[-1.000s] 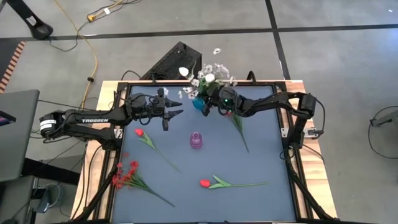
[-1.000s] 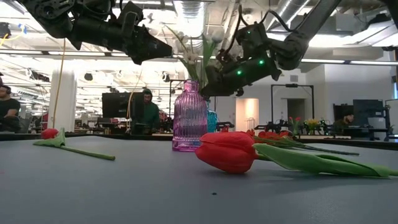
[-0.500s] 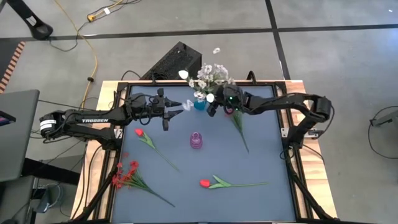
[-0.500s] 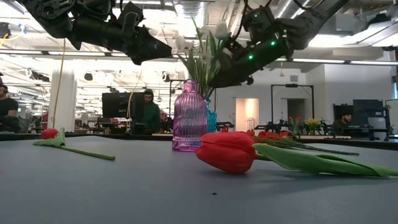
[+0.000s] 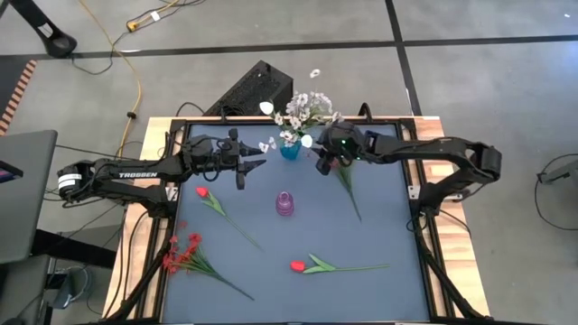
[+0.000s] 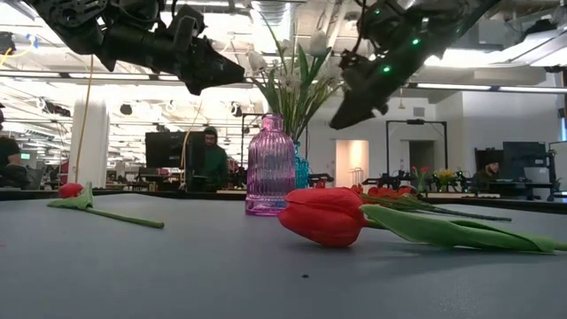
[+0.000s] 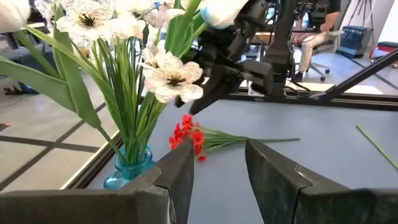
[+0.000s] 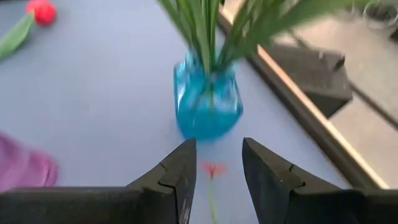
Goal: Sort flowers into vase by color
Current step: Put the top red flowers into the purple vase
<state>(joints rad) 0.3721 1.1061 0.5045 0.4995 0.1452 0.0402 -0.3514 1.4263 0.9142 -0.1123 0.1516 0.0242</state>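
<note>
right gripper [image 5: 321, 165]: held above the far side of the dark blue table [image 5: 379, 226], just beside the small blue glass vase [image 5: 289, 151]; fingers parted with nothing between them, seen in its wrist view.
blue vase contents: white blooms on green stems [image 5: 302, 113] stand in it, upright and fanning outward; the vase lies straight ahead of the right gripper's open fingers, apart from them.
left gripper [image 5: 251, 166]: hangs over the far left of the table, on the other side of the blue vase; fingers spread, empty.
purple ribbed glass vase [image 5: 285, 204]: stands near the table's middle, nearer than the blue one; holds no flowers.
red cluster spray near right gripper [image 5: 336, 166]: lies flat on the table under and beside the right gripper, stem running toward the near right.
red tulip, left [image 5: 202, 192]: flat on the table, below the left gripper.
red tulip, near side [image 5: 297, 266]: flat, stem pointing right.
red cluster spray, near left [image 5: 181, 253]: flat at the table's left edge.
background: people [image 6: 211, 155] seated in the room beyond.
</note>
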